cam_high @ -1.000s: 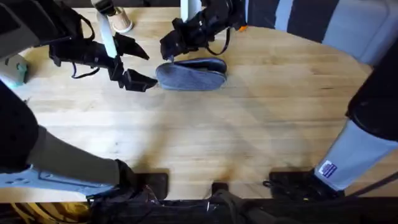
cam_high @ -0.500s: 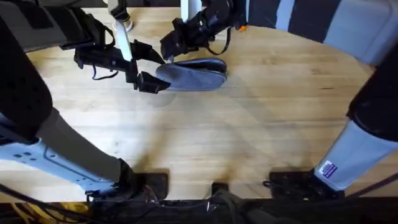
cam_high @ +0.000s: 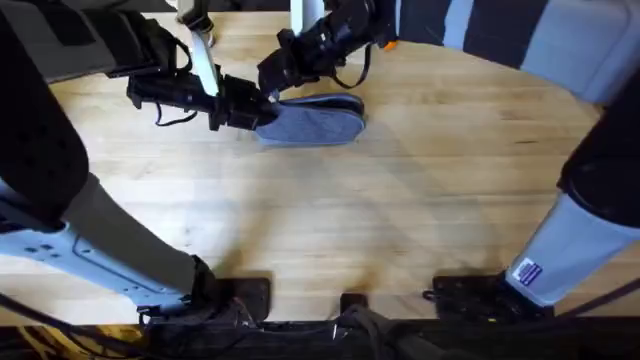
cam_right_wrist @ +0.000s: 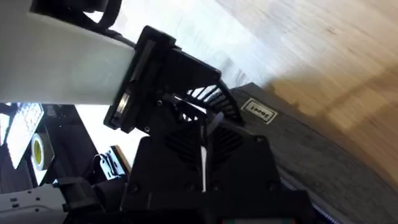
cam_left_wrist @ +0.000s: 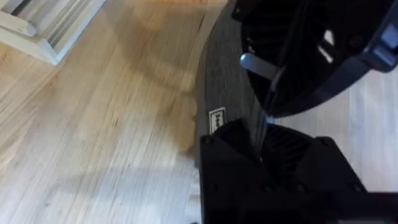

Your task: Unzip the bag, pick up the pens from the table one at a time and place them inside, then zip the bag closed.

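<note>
Bag [cam_high: 310,120] lies upper centre on table [cam_high: 400,220]. Left gripper [cam_high: 262,113] pinches its left end; right gripper [cam_high: 275,70] looks pressed on the zipper pull [cam_left_wrist: 258,65]. Keep the end pinned, draw steadily along the zip

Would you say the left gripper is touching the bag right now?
Touching: in the left wrist view the left gripper sits on the bag at its end, with no gap showing.

The right gripper [cam_right_wrist: 202,168] is sitting low over the bag [cam_right_wrist: 323,155], its black fingers close together around a thin silver strip. The grey fabric is showing a small white label [cam_right_wrist: 257,111] near its end. Just beyond, the left gripper [cam_right_wrist: 180,102] is pressing in against that same end, over the pale table [cam_right_wrist: 311,43].
</note>
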Motion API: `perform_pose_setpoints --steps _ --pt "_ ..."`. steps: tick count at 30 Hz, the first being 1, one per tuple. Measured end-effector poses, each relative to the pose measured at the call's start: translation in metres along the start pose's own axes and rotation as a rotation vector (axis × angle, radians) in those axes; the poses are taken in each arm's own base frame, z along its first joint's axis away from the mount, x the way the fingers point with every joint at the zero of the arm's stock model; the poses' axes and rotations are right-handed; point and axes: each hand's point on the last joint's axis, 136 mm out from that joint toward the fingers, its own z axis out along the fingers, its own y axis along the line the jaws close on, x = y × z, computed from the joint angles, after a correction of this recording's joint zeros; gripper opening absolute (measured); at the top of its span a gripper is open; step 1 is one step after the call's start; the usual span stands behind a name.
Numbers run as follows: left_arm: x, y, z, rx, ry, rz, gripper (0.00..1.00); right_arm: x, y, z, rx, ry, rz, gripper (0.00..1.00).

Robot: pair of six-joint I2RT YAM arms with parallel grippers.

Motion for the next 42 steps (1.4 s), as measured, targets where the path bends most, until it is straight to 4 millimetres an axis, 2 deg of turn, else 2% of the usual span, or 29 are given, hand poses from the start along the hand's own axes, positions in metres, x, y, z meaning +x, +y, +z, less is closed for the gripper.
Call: perform_pose_setpoints --steps 2,7,12,19,27,28,36,42 --pt "0.0 -0.001 0.0 0.003 0.0 -0.001 0.05 0.001 0.0 0.0 0.001 0.002 0.002 0.03" --pt "0.001 -0.001 0.0 0.002 0.006 -0.001 0.044 0.009 -0.003 -0.002 0.014 0.037 0.002 0.03" --pt "0.001 -0.001 0.0 0.002 0.008 0.001 0.041 0.015 -0.018 -0.011 0.059 0.062 -0.023 0.03" --pt "0.001 0.0 0.0 0.0 0.007 0.004 0.041 0.006 -0.062 -0.04 0.112 0.035 0.022 0.03" --pt "0.0 -0.001 0.002 0.005 0.004 0.006 0.041 0.016 -0.107 -0.074 0.159 0.053 0.117 0.03" --pt "-0.001 -0.001 0.002 0.006 0.004 0.007 0.042 0.018 -0.122 -0.086 0.172 0.05 0.152 0.03" --pt "-0.003 -0.003 0.004 0.014 -0.002 0.011 0.042 0.023 -0.156 -0.116 0.207 0.025 0.246 0.03" --pt "-0.002 -0.004 0.006 0.018 0.008 0.013 0.042 0.034 -0.178 -0.134 0.27 0.037 0.292 0.033"
